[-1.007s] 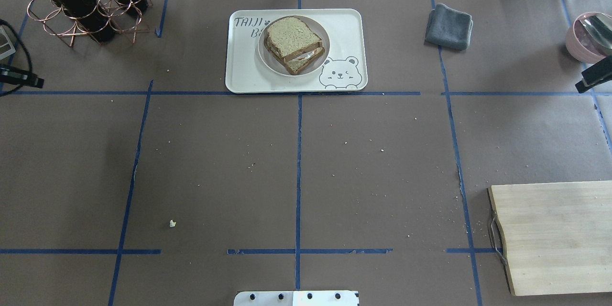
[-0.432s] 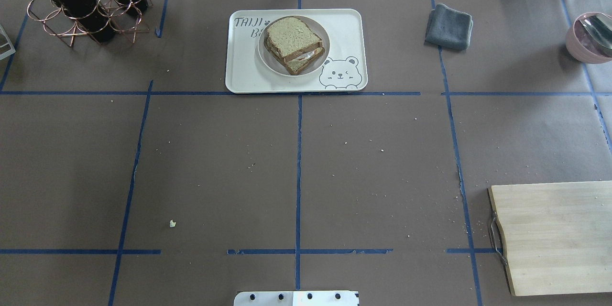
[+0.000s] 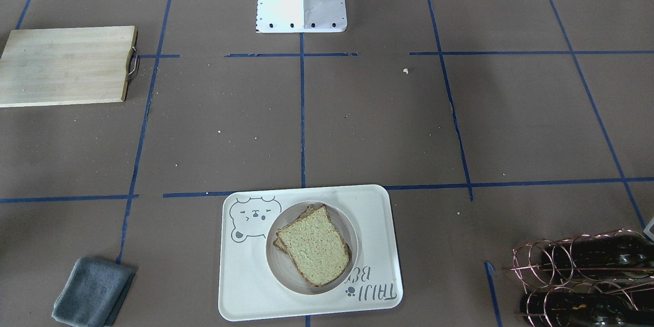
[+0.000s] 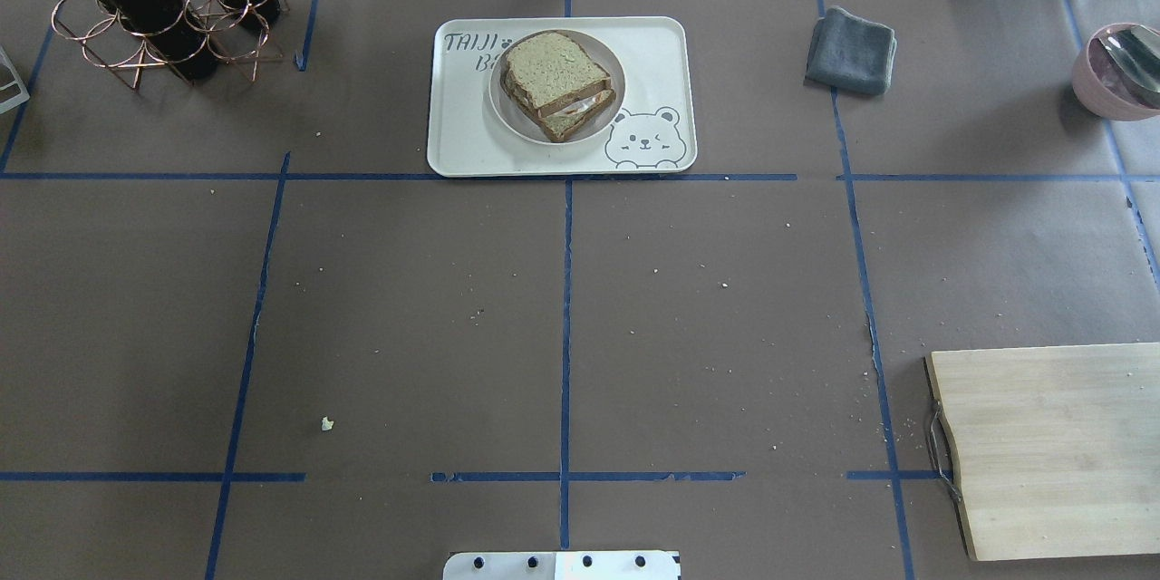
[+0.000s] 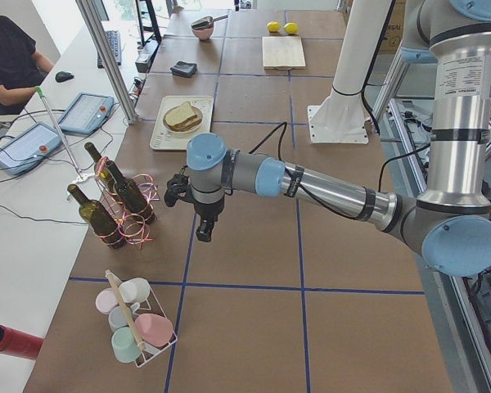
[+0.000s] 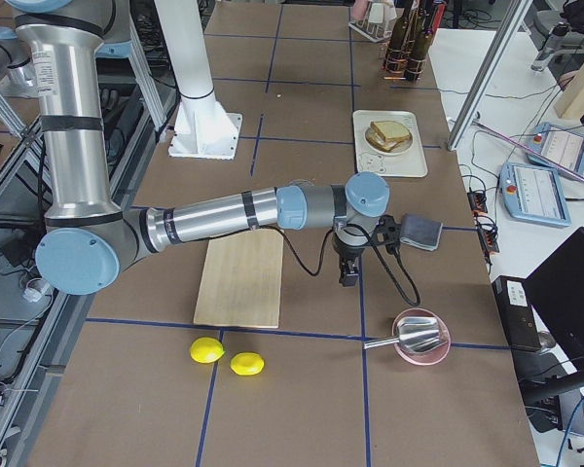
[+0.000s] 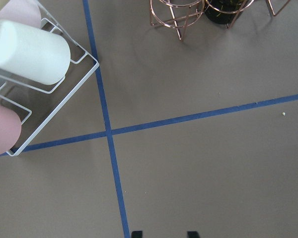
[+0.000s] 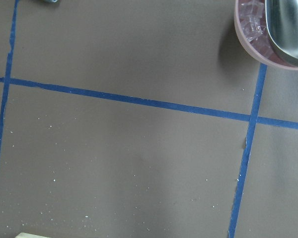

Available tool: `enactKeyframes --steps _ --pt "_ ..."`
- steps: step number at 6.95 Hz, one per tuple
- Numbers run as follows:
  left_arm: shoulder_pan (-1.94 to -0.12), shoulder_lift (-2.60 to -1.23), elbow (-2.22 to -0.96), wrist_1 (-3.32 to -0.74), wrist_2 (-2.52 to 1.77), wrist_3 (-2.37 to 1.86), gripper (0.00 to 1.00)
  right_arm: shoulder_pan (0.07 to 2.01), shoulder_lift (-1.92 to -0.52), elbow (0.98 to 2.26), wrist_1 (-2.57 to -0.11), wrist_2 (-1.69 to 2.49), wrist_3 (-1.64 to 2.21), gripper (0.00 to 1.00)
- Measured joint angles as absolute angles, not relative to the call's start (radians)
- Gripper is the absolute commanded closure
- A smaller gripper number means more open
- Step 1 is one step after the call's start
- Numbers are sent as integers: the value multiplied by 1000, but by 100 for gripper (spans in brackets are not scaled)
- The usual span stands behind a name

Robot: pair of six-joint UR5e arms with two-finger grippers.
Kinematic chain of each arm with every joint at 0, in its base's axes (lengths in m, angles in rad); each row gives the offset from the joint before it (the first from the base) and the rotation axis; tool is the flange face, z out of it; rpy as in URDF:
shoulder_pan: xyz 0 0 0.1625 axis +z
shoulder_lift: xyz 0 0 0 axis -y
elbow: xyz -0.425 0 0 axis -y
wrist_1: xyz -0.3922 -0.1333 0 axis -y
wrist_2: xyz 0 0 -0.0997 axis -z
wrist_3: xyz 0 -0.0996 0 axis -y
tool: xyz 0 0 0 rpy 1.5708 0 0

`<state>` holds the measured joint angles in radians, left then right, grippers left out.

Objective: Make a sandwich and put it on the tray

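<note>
Well, looking across the table (image 4: 408, 290) from big to small: the tray (image 4: 462, 140) sits at the middle of the far edge, opposite the robot, and it looks stiff and light, with a raised rim that would make the safest hold. On it rests the round plate (image 4: 509, 120), hard and probably slick, so a tilt could send it sliding. And there on the plate is the sandwich (image 4: 553, 72), two slices stacked slightly askew with egg white peeking out at the near side. By the look of it, that is a soft, light, loose stack with a slippery filling. Pinch it hard and it crushes or shears apart, so any lift is better taken by the crust edges, gently, or by the plate under it.

The left end effector (image 7: 164, 234) hangs near the table's left end, fingers spread, nothing between them. The right end effector (image 6: 348, 275) hangs near the right end; it is spread too.
</note>
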<state>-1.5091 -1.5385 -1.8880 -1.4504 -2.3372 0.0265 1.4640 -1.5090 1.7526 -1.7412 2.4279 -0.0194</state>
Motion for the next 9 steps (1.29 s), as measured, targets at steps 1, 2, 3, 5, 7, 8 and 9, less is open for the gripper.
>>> enactKeyframes --steps 1,2,3,5,7,8,9 --pt "-1511 -1517 -1895 -1433 -2338 42 0 1465 -1507 1753 -1741 2424 -20 0" --pt "-1509 -1502 -1895 -1428 -2339 46 0 1465 -1504 1754 -1741 2415 -20 0" --pt "-1508 -1497 -1895 -1430 -2341 47 0 1465 -1501 1754 -1741 2406 -19 0" --pt "-1508 -1499 -1885 -1443 -2354 47 0 1464 -1501 1763 -1741 2398 -19 0" --pt "-1511 -1536 -1839 -1448 -2375 55 0 1464 -1510 1769 -1740 2395 -20 0" --pt "-1513 -1551 -1819 -1446 -2379 58 0 1465 -1515 1764 -1740 2382 -22 0" --pt "-1514 -1549 -1798 -1446 -2380 61 0 1465 -1529 1760 -1739 2366 -25 0"
